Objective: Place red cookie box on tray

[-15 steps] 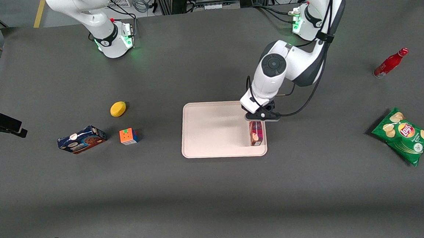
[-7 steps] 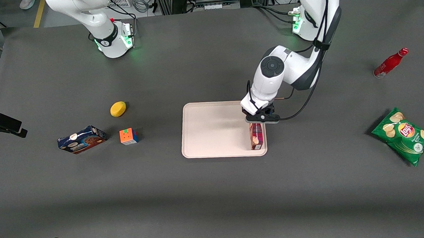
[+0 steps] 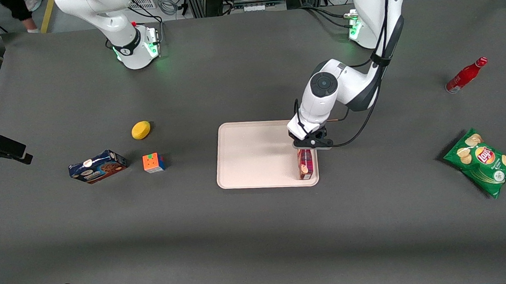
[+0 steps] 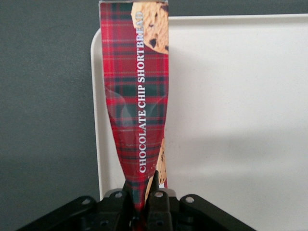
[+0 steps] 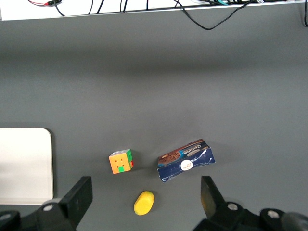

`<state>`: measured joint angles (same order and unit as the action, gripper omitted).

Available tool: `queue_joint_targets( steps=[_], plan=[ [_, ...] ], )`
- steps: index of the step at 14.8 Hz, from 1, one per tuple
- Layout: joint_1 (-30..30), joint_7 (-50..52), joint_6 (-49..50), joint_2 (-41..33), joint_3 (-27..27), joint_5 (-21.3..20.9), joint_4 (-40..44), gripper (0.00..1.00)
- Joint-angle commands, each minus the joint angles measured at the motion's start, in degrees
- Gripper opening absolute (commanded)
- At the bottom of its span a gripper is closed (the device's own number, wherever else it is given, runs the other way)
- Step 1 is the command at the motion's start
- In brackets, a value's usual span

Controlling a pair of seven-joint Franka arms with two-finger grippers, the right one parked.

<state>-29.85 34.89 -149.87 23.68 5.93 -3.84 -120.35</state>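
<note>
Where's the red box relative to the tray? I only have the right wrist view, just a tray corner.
Observer: The red cookie box is over the tray, along the edge toward the working arm's end of the table.
Operator: Released?
Observer: No. The left wrist view shows the gripper shut on the box's end.
Operator: Anything near that tray edge?
Observer: No. Nearest on that side are the green chip bag and the red bottle, both well off toward the working arm's end.
</note>
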Motion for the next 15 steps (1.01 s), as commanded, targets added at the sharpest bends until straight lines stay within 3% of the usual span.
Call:
queue_joint_targets(
  steps=[1, 4, 9, 12, 15],
  plan=[
    [-0.3, 1.41, -0.51, -0.47, -0.48, -1.17, 0.29, 1.0],
    [0.05, -0.6, 1.76, -2.48, -2.49, -1.17, 2.92, 1.0],
    [2.33, -14.39, 20.99, -7.05, -9.09, 1.71, 15.83, 1.0],
    [4.71, -25.79, 31.01, -10.31, -14.61, 5.85, 21.19, 1.0],
    [8.3, -33.21, 41.03, -13.82, -16.92, 6.74, 24.98, 1.0]
  ],
)
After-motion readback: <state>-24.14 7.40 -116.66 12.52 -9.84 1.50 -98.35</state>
